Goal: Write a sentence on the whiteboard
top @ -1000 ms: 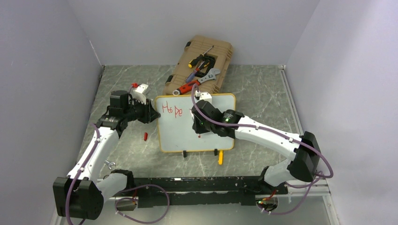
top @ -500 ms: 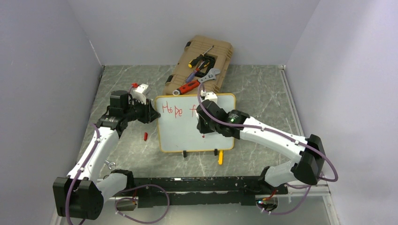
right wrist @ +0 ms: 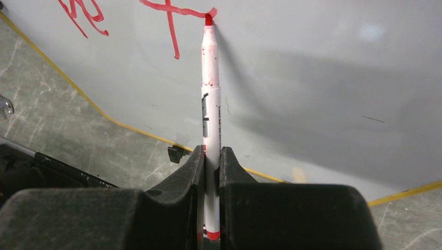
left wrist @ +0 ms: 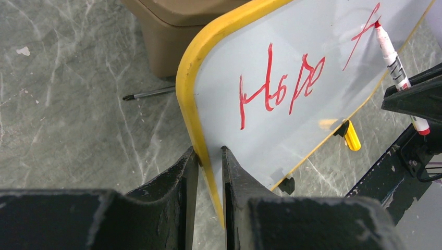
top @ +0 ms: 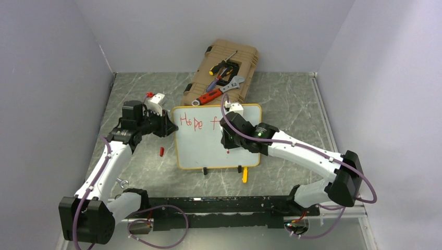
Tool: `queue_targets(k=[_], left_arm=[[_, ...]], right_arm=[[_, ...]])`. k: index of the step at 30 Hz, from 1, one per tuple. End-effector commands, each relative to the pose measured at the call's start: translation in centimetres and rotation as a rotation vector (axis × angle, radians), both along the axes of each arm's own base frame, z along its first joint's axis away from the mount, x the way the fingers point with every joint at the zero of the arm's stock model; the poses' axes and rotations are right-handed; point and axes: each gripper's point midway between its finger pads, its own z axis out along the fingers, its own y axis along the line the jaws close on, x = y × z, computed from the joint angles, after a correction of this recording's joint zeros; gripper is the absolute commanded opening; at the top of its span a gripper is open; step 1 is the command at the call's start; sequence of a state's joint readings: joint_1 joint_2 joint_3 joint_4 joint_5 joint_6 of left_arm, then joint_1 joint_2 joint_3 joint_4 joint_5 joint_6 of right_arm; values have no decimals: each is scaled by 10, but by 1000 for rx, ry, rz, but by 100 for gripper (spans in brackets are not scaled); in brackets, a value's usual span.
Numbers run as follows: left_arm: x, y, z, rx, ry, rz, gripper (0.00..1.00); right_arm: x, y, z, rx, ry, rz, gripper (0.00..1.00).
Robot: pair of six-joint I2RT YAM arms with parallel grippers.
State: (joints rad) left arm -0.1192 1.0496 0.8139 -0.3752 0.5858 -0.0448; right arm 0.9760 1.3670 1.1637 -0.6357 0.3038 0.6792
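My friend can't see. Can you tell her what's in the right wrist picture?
The right end effector pinches a white marker, its red tip touching the whiteboard at the end of a red letter f.

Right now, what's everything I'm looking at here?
table: one, grey marbled, under everything
whiteboard: one, white with yellow frame, centre
sentence: one, red, unfinished "Hope f" along the board's top
marker: one, white, red tip on the board
tool case: one, tan, behind the board
hand tools: several, mixed colours, on the case
cap-like piece: one, red, left of the board
small piece: one, yellow, before the board
left claw: one, black, shut on the board's left edge
right claw: one, black, shut on the marker
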Motion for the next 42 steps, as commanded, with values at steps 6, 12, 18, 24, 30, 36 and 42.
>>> queue_targets(k=[6, 12, 18, 24, 30, 36, 42], left_arm=[[-4, -9, 12, -13, -33, -56, 0], [-4, -10, 12, -16, -32, -58, 0], [-5, -10, 13, -17, -36, -59, 0], [-5, -11, 13, -16, -36, -60, 0], [-5, -10, 13, -16, -36, -60, 0], [-5, -11, 13, -14, -38, -60, 0], [-5, -10, 12, -11, -35, -57, 0]], right_arm=[[-7, 3, -7, 11, 35, 23, 0], [-14, -8, -17, -19, 65, -11, 0], [-8, -18, -9, -46, 34, -52, 0], [4, -25, 6, -52, -7, -85, 0], [13, -21, 14, -34, -31, -71, 0], [23, -8, 21, -25, -57, -38, 0], [22, -3, 20, -18, -49, -19, 0]])
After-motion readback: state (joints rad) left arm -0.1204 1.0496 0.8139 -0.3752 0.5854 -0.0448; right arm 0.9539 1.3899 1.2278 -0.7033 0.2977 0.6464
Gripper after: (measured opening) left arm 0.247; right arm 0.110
